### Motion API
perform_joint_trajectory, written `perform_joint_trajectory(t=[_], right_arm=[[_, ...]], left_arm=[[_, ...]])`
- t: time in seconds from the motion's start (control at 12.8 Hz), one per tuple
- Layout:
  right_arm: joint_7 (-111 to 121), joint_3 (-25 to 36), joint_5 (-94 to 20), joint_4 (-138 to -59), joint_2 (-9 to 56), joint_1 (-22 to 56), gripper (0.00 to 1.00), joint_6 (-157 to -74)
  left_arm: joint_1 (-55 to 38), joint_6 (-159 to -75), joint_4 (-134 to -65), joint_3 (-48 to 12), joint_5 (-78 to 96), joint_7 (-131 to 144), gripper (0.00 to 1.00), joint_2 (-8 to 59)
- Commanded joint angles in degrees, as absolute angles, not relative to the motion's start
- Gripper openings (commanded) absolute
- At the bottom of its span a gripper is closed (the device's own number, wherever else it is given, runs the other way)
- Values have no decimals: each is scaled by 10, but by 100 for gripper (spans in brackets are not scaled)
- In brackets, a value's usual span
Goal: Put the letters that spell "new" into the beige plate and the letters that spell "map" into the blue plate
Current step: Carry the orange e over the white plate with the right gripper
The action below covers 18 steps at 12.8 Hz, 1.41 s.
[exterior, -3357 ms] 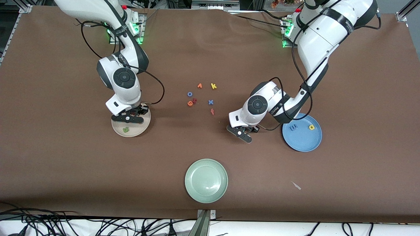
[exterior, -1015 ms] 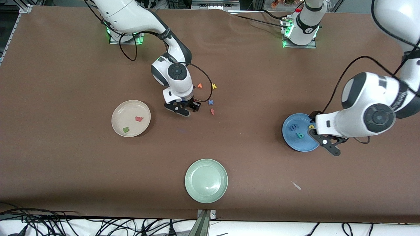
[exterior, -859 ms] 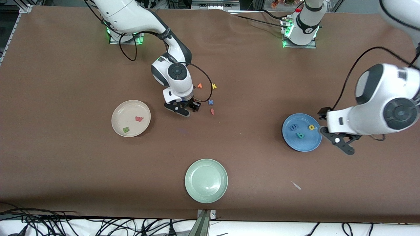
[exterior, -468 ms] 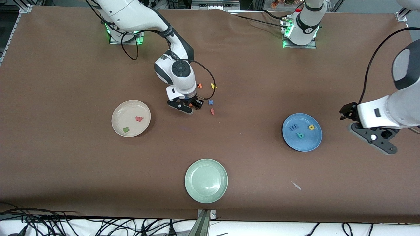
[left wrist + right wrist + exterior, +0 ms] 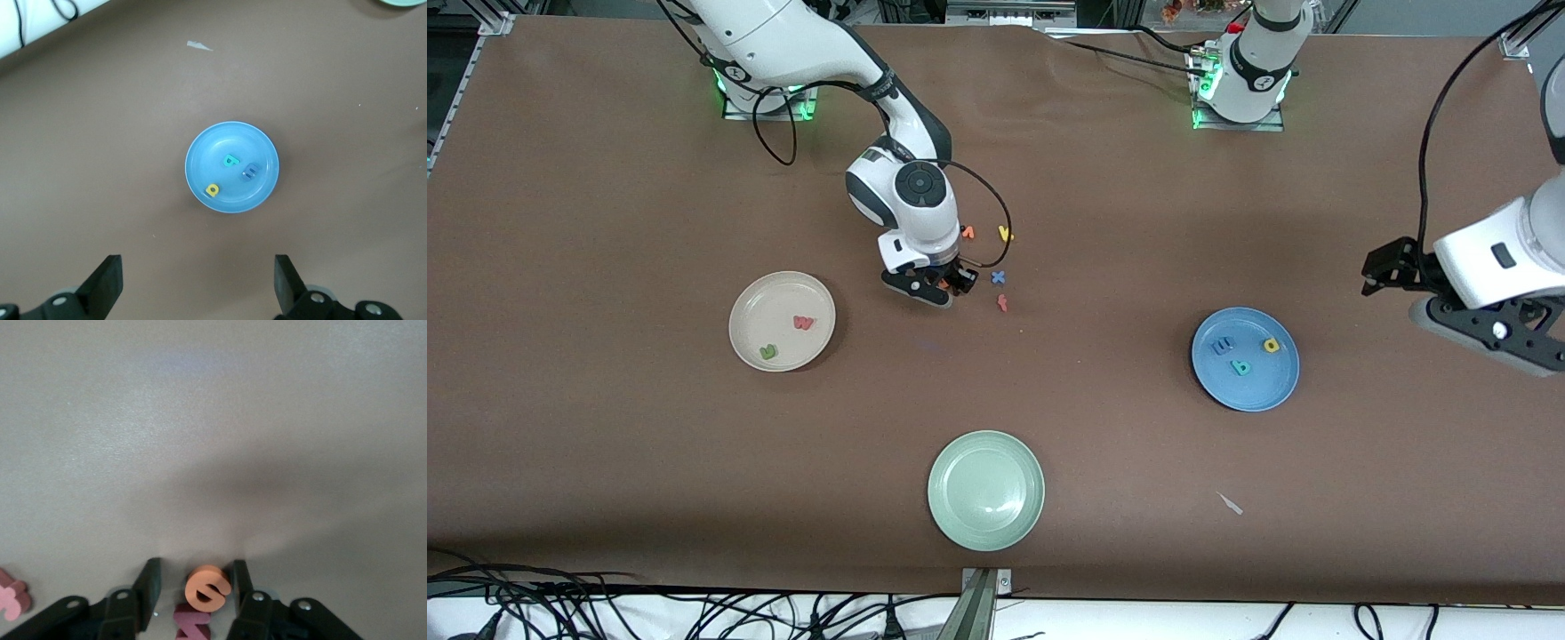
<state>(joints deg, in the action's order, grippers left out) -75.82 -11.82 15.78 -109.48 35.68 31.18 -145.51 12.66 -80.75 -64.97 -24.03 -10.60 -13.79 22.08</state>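
Note:
The beige plate holds the red "w" and the green "n". On the blue plate lie the blue "m", the yellow "a" and the teal "p"; the left wrist view shows this blue plate from high up. My right gripper is down at the loose letters in mid-table. The orange "e" stands between its fingers: one touches it, the other keeps a small gap. My left gripper hangs open and empty in the air over bare table at the left arm's end.
A dark red letter lies against the "e". Loose beside the right gripper are an orange "v", a yellow "k", a blue "x" and a red "f". A pale green plate sits near the front edge.
The left arm has swung up and away from the blue plate toward its end of the table. The right gripper has settled around the orange "e" and its jaws have widened.

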Motion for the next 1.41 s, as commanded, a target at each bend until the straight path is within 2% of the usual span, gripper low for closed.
perform_joint_trajectory(t=[0.0,0.08,0.16,0.31,0.62,0.78,1.09,1.33], right_arm=[[-770,-120,171,-1104,353,312,21,-1451],[-763,-120,171,-1107,342,311,14,-1448],[-757,-120,171,-1105,331,309,13,-1438],[-706,-120,164,-1102,297,284,13,-1385],[-502,-114,143,-1103,223,214,14,-1259],[-366,-57,143,-1118,185,200,14,-1217],[-199,31,140,-1170,156,183,15,-1276],[-194,36,109,-1179,154,182,30,-1284]], left_arm=[[78,-826,-726,-114,-22,-103,100,141],[50,-837,-764,-59,16,-72,100,110],[21,-844,-804,-16,33,-29,100,83],[3,-887,-871,-4,26,3,100,39],[-39,-902,-881,24,11,7,100,28],[-46,-913,-889,25,3,3,100,27],[-47,-930,-922,23,-21,0,100,10],[-42,-929,-937,20,-15,-3,100,12]])
